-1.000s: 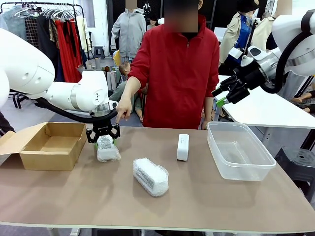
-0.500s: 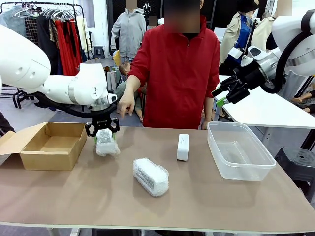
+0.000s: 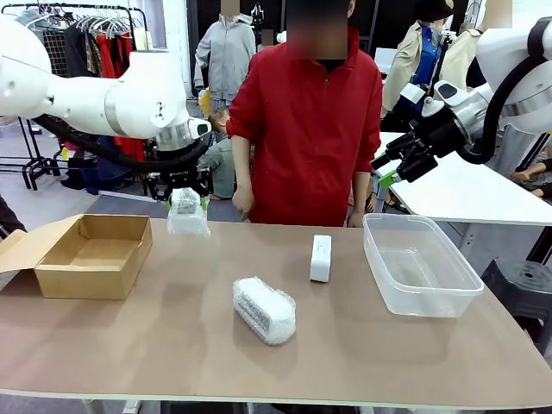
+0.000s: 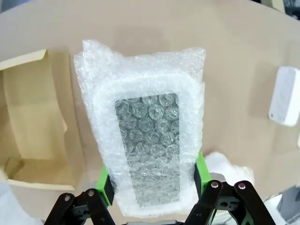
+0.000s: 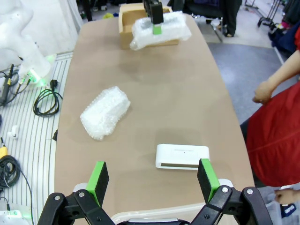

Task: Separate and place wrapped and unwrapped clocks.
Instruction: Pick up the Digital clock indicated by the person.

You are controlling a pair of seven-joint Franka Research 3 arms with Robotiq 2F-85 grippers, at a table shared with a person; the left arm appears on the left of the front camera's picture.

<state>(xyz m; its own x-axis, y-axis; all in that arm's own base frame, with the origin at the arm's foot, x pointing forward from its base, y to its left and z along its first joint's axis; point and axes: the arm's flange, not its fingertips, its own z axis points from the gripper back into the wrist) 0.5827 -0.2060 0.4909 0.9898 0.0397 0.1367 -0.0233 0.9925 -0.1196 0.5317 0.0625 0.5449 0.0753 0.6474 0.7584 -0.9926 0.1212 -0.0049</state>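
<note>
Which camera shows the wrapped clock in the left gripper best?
The left wrist view: the wrapped clock is close up, its dark face visible through the bubbles, pinched in the left gripper. The front view shows it small, hanging from the gripper. The right wrist view shows it far off, by the cardboard box.

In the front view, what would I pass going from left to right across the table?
Cardboard box → wrapped clock in the left pincer → second wrapped clock lying on the table → bare white clock → clear tub.
</note>
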